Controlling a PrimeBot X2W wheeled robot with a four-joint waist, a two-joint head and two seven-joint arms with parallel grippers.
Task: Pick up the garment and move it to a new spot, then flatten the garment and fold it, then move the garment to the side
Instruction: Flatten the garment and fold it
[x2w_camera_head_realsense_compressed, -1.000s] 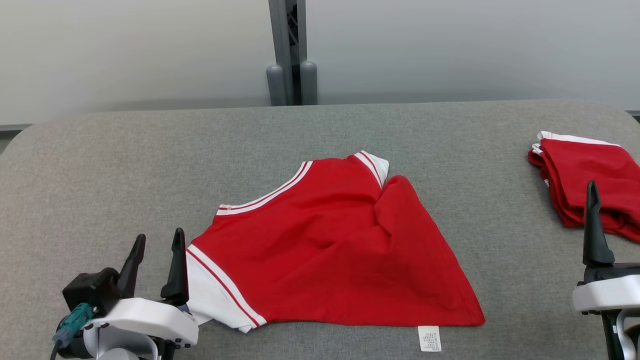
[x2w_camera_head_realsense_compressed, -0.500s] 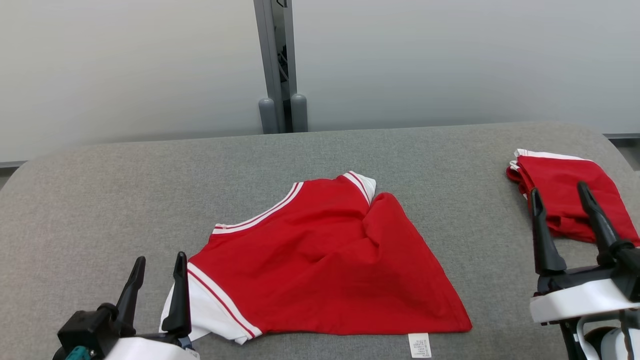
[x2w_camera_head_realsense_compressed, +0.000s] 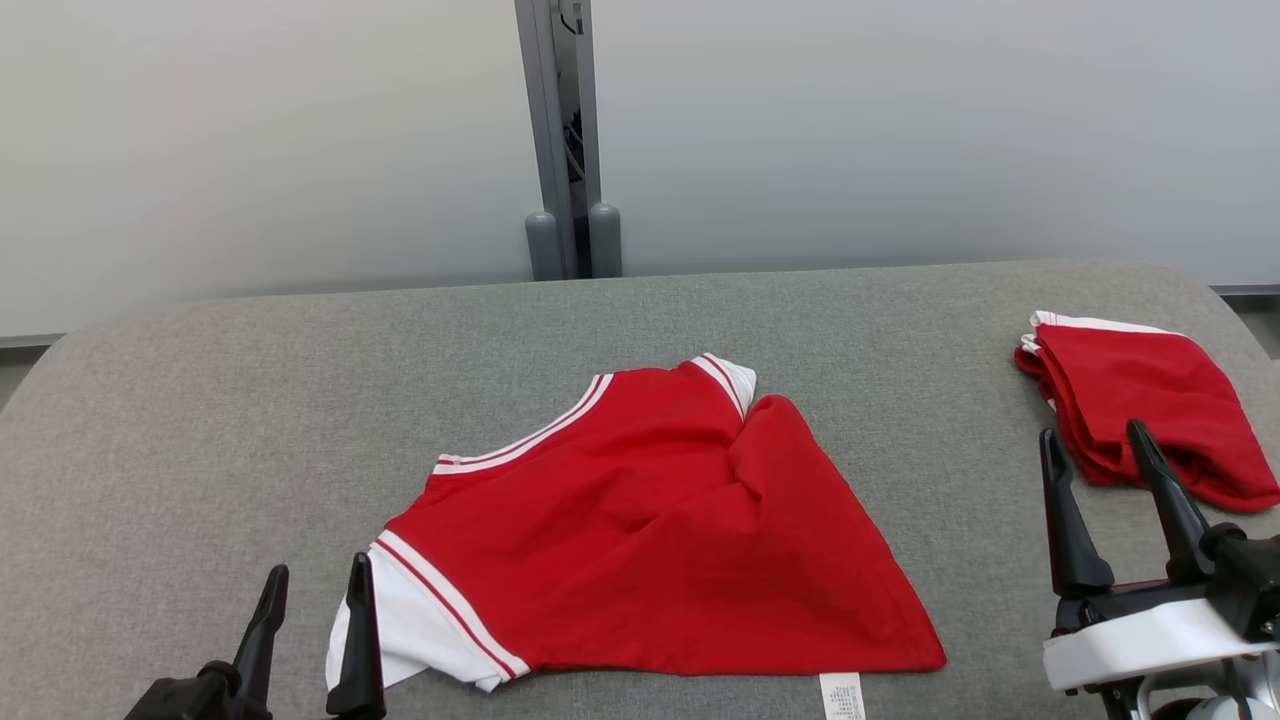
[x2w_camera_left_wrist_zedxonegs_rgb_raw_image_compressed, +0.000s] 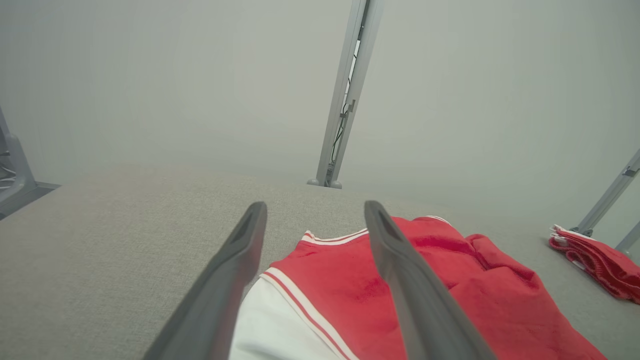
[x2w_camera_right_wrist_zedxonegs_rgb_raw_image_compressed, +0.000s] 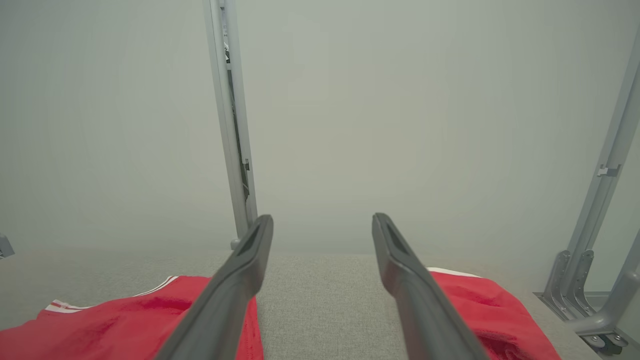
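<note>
Two red garments lay on the tabletop (x2w_camera_head_realsense_compressed: 200, 400): the garment (x2w_camera_head_realsense_compressed: 650, 520), rumpled, white-trimmed, and a folded garment (x2w_camera_head_realsense_compressed: 1140, 400). Two hands, left hand (x2w_camera_head_realsense_compressed: 319, 565) and right hand (x2w_camera_head_realsense_compressed: 1091, 430), gaped empty.

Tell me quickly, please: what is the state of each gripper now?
Left gripper: open, holding nothing.
Right gripper: open, holding nothing.

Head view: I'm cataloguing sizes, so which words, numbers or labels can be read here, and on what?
Rows of tiny print on the white care label at the near hem of the red garment: too small to read.
No writing visible on the folded red pile.
</note>
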